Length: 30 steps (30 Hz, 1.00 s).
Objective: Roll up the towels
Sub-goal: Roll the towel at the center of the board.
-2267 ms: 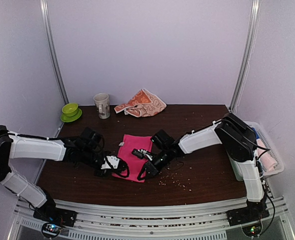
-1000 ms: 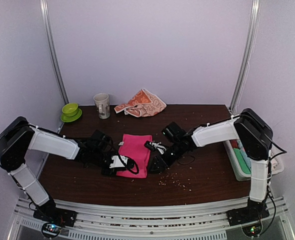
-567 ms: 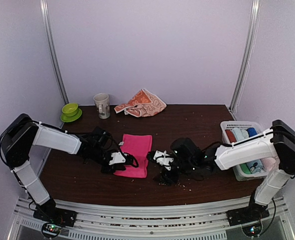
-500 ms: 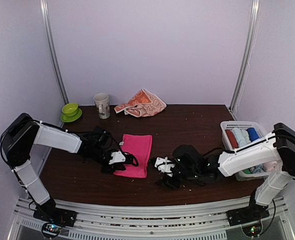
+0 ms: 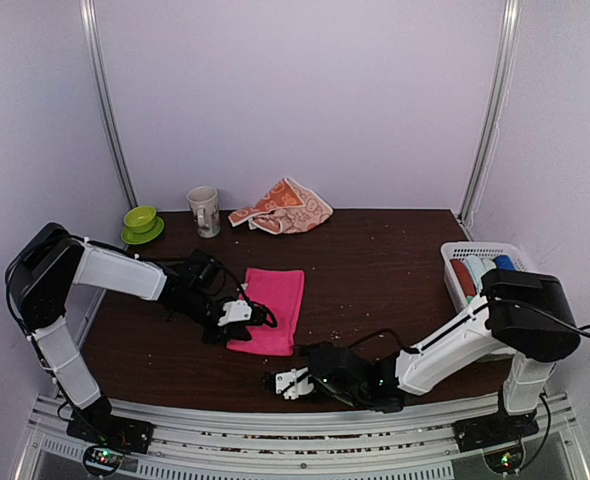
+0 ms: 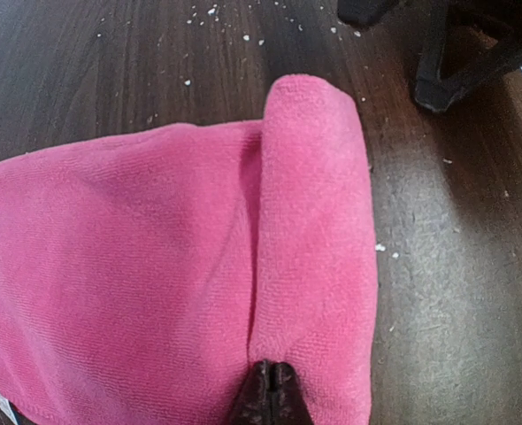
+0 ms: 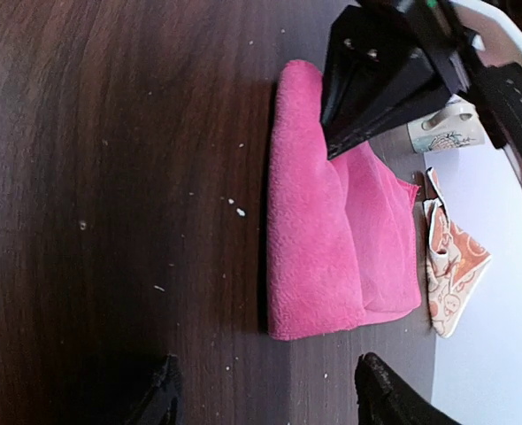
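Observation:
The hot pink towel (image 5: 274, 308) lies flat mid-table, its near edge turned over into a thick fold (image 6: 312, 239). My left gripper (image 5: 247, 316) is shut, its tips (image 6: 270, 395) resting on the seam where the fold meets the flat cloth; I cannot tell if any cloth is pinched. My right gripper (image 5: 286, 383) hovers low by the table's front edge, short of the towel (image 7: 318, 221), open with only bare table between its fingers (image 7: 163, 396). The orange bunny-print towel (image 5: 286, 207) lies crumpled at the back edge.
A printed mug (image 5: 204, 211) and a green bowl on a saucer (image 5: 140, 222) stand at the back left. A white basket (image 5: 458, 293) with rolled cloths sits at the right edge. Crumbs dot the dark wooden table (image 5: 385, 260).
My right arm moved just clear of the pink towel and turned its gripper, jaws opened. The left gripper stayed shut on the towel's fold.

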Motion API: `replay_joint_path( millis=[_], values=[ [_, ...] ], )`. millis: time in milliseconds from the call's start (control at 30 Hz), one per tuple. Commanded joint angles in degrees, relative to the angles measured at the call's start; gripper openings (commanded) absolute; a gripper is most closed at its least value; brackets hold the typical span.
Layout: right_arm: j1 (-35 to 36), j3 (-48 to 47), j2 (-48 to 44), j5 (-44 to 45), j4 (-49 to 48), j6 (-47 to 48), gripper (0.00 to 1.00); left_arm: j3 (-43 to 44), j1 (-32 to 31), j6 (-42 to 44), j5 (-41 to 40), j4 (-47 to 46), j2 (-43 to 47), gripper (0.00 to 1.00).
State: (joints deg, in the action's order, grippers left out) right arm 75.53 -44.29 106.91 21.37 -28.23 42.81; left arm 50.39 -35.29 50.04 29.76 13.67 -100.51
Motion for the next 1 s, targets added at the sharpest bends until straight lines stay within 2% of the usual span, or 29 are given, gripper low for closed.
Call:
replay_joint_path(
  millis=[0, 300, 467, 767, 900, 967],
  values=[
    [1.02, -4.02, 4.0, 7.11, -2.26, 8.35, 0.67, -0.83, 0.04, 0.94, -1.73, 5.8, -2.94, 0.0],
    [1.31, -10.14, 11.0, 11.61, 1.18, 11.7, 0.63, -0.93, 0.01, 1.13, -1.58, 5.93, -2.86, 0.0],
    [0.48, -12.45, 14.27, 14.1, 1.99, 12.59, 0.55, -1.0, 0.04, 1.29, -1.47, 5.93, -2.84, 0.0],
    [-1.95, -15.38, 17.09, 13.85, 5.83, 12.73, 0.49, -1.11, 0.03, 1.71, -1.14, 6.27, -2.59, 0.0],
    [-2.39, -17.85, 18.25, 12.61, 9.97, 11.74, 0.35, -1.09, 0.1, 1.97, -1.02, 6.37, -2.5, 0.0],
    [-2.48, -18.84, 18.29, 11.64, 12.08, 10.83, 0.22, -1.17, 0.05, 1.99, -0.94, 6.45, -2.42, 0.0]
  ],
)
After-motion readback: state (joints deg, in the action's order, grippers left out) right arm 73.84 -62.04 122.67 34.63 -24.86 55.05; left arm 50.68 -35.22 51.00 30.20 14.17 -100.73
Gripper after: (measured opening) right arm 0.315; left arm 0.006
